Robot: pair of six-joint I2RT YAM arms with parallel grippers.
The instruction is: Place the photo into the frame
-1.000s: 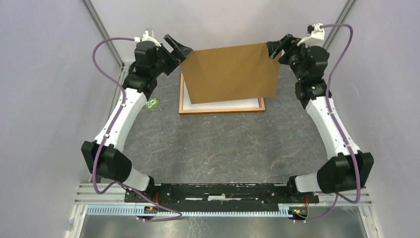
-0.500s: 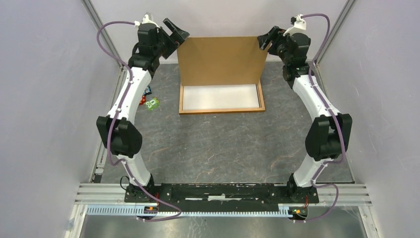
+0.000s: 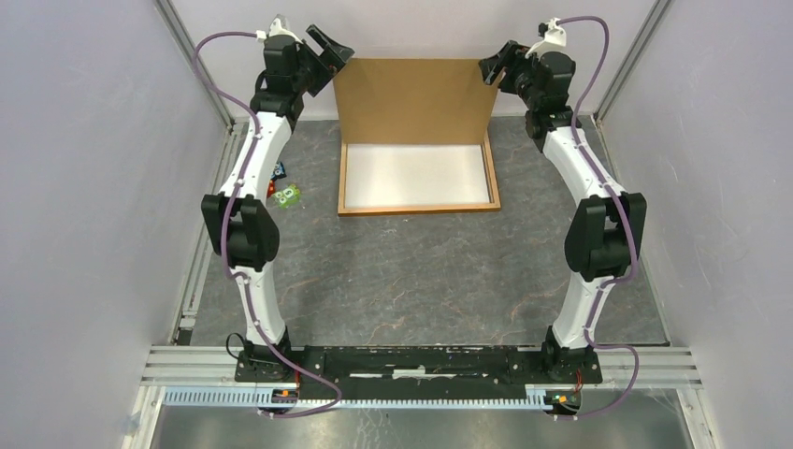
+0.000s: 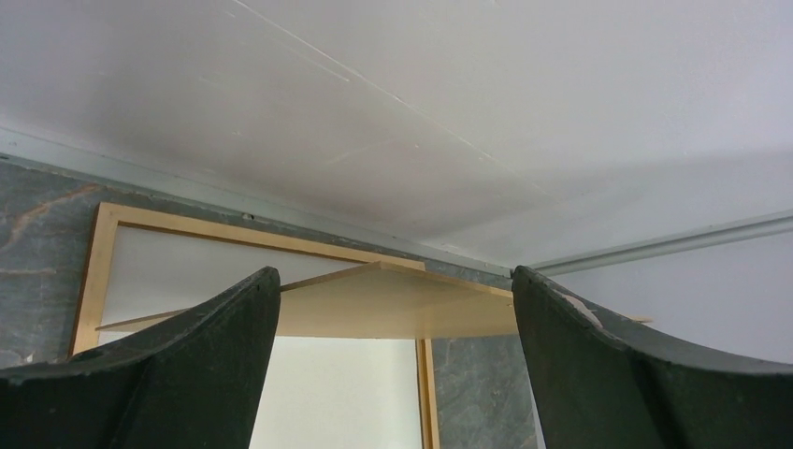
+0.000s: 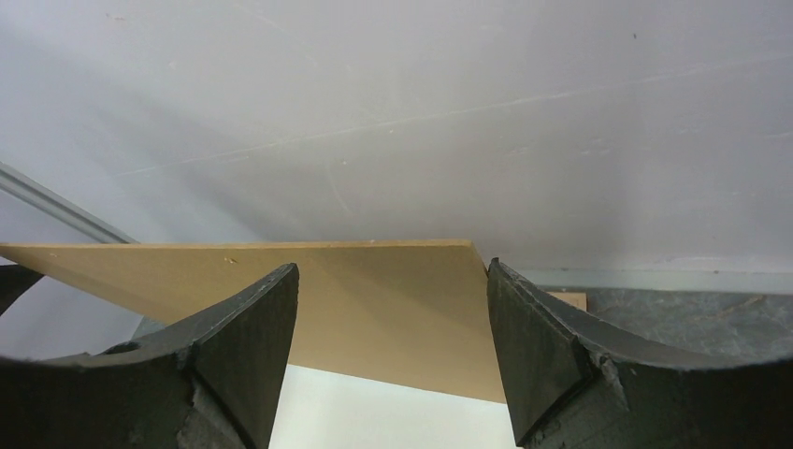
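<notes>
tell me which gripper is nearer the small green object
Left. The left gripper is at the raised backing board's left top corner, on the same side as the small green object; the right gripper is at the board's other corner.

No writing we can read.
The small green object (image 3: 287, 195) on the table (image 3: 411, 281) is too small for us to tell whether it carries any print.

Soft, even overhead light reaches me, and shadows are faint. Up close, my left fingers (image 4: 168, 374) show black, featureless and slightly blurred.
</notes>
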